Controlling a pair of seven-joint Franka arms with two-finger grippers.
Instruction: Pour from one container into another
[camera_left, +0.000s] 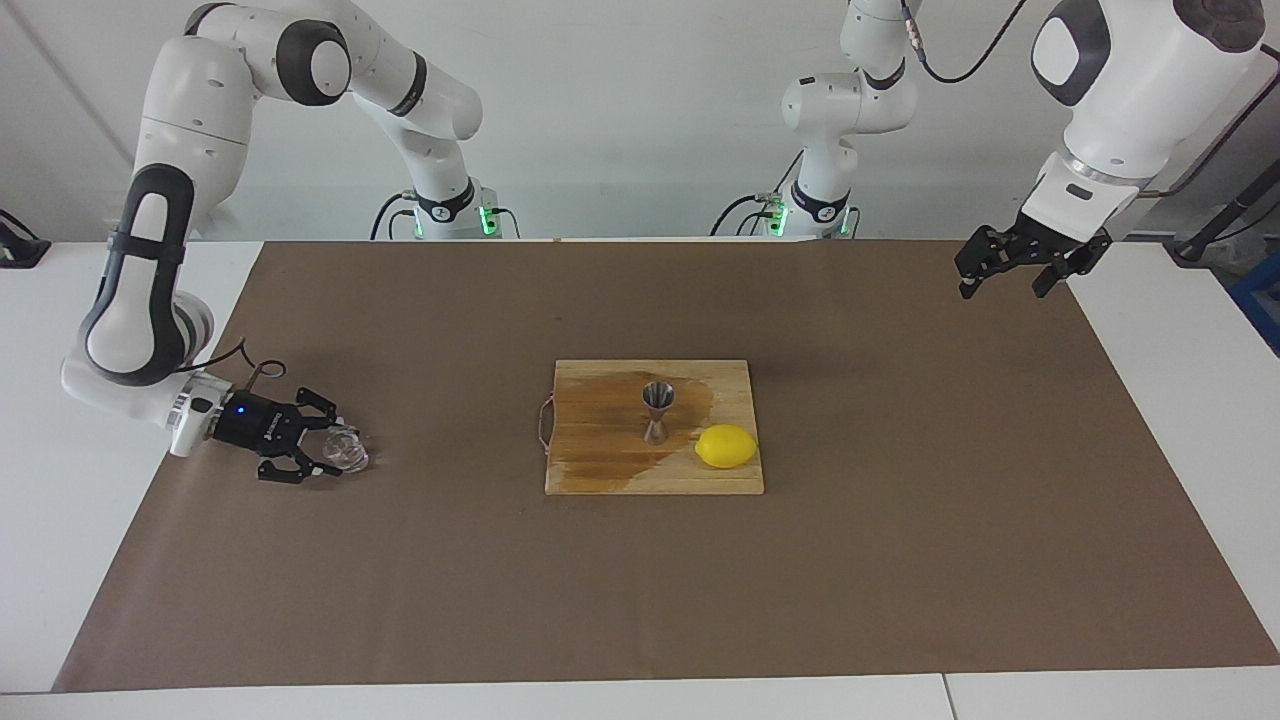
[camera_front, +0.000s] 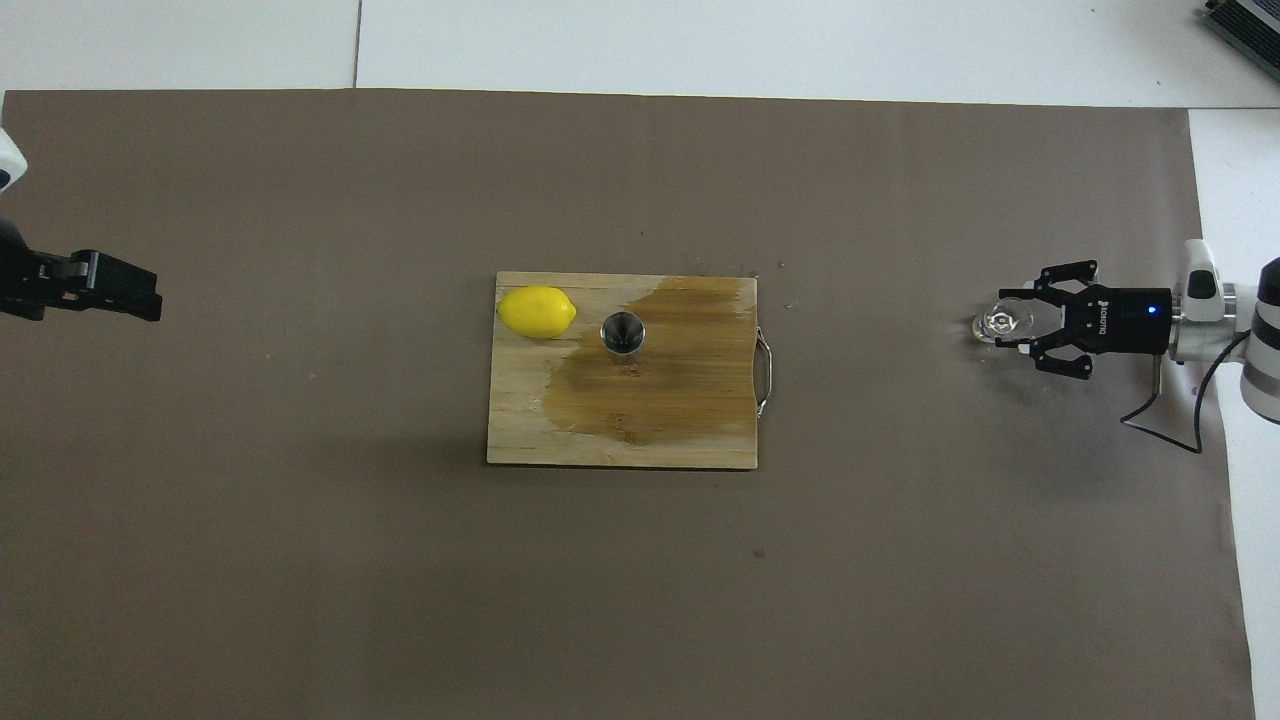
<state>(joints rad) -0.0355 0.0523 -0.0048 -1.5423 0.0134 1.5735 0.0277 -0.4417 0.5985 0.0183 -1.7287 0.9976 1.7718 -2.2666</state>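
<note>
Brown paper (camera_left: 900, 560) covers the white table. At the right arm's end, the right gripper (camera_left: 335, 451) lies low on its side, fingers (camera_left: 322, 426) narrowed around the glass cup (camera_left: 347, 450) standing on the paper. At mid-table a stained board (camera_left: 600, 470) bears the upright jigger (camera_left: 657, 410) and, just beside it, a lemon (camera_left: 726, 446). The left gripper (camera_left: 1010, 277) hangs waiting, spread wide, over the paper's edge at the left arm's end.
</note>
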